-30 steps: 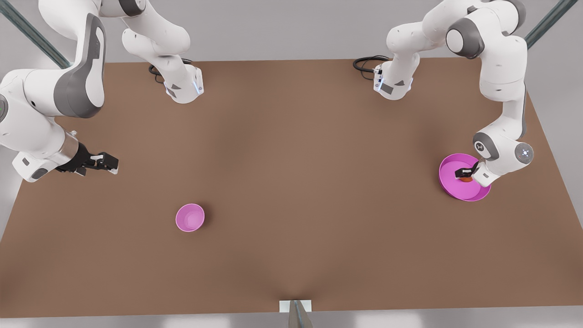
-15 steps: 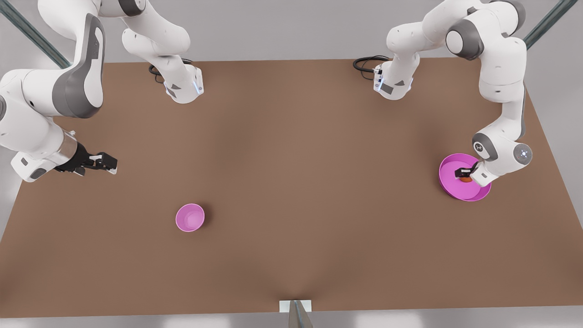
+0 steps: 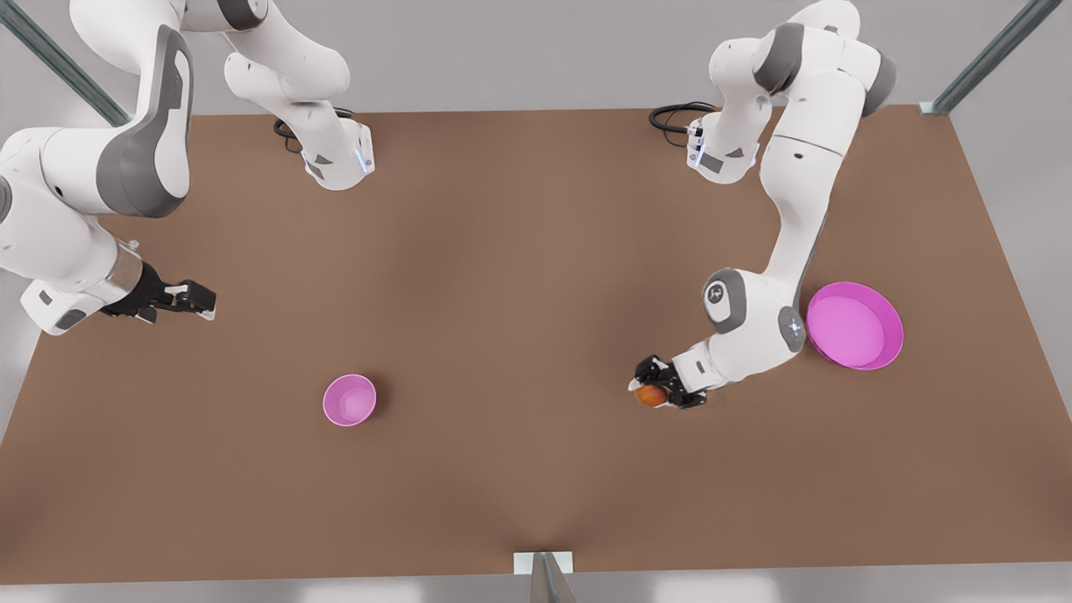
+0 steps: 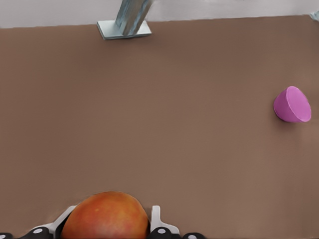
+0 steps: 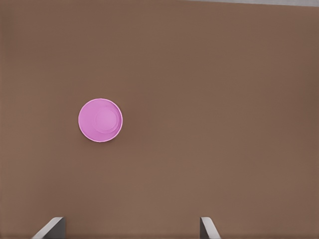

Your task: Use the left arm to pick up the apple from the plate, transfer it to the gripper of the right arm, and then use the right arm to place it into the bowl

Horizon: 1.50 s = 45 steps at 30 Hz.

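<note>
Now the apple is off the plate: half a second ago the left gripper was down inside that dish with the fruit under its fingers, and it has since swung out over the table, carrying the apple away from the plate toward the bowl. The plate is left bare, and the apple sits between plate and bowl, nearer the plate and well apart from the bowl. In the left wrist view the apple is clamped between the two fingers, which press on either side of it, so the grip looks firm (the orange-red skin bulges past the pads), and the bowl lies far off across the bare brown surface. The right gripper has not shifted over the last second; it waits on the far side of the bowl from the plate, well apart from the apple, and the right wrist view shows its fingertips spread wide with nothing between them, looking down on the bowl. The pick-up therefore seems finished, and the handover is judged to be the step in hand; the two grippers must close a long gap before it can happen.
</note>
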Tool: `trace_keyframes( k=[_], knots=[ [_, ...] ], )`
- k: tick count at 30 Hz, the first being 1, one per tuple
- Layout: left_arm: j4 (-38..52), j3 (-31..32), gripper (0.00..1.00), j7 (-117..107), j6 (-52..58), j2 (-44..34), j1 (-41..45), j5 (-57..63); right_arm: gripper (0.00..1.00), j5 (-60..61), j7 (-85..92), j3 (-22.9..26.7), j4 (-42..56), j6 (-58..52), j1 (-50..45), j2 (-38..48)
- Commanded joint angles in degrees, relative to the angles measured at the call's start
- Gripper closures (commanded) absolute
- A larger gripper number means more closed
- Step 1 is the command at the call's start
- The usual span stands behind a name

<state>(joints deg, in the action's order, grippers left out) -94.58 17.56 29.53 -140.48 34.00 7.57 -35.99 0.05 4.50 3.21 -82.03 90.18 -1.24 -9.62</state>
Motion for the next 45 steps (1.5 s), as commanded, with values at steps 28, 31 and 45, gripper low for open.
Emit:
trace_keyframes(
  k=[28,31,45],
  knots=[
    [39.1,19.7,0.28,59.2,-7.3,27.2,11.1,-26.0,0.0,81.1,48.4,-7.0,-0.8,14.5,-3.9,-29.1],
    [39.1,20.4,0.28,59.2,-8.3,28.2,11.5,-26.1,0.0,84.2,48.3,-8.6,-0.9,14.3,-4.7,-29.8],
    [39.0,20.5,0.28,59.2,-10.4,28.8,12.6,-26.2,0.0,88.7,53.9,-13.8,-8.1,14.4,-2.0,-29.8]
  ],
)
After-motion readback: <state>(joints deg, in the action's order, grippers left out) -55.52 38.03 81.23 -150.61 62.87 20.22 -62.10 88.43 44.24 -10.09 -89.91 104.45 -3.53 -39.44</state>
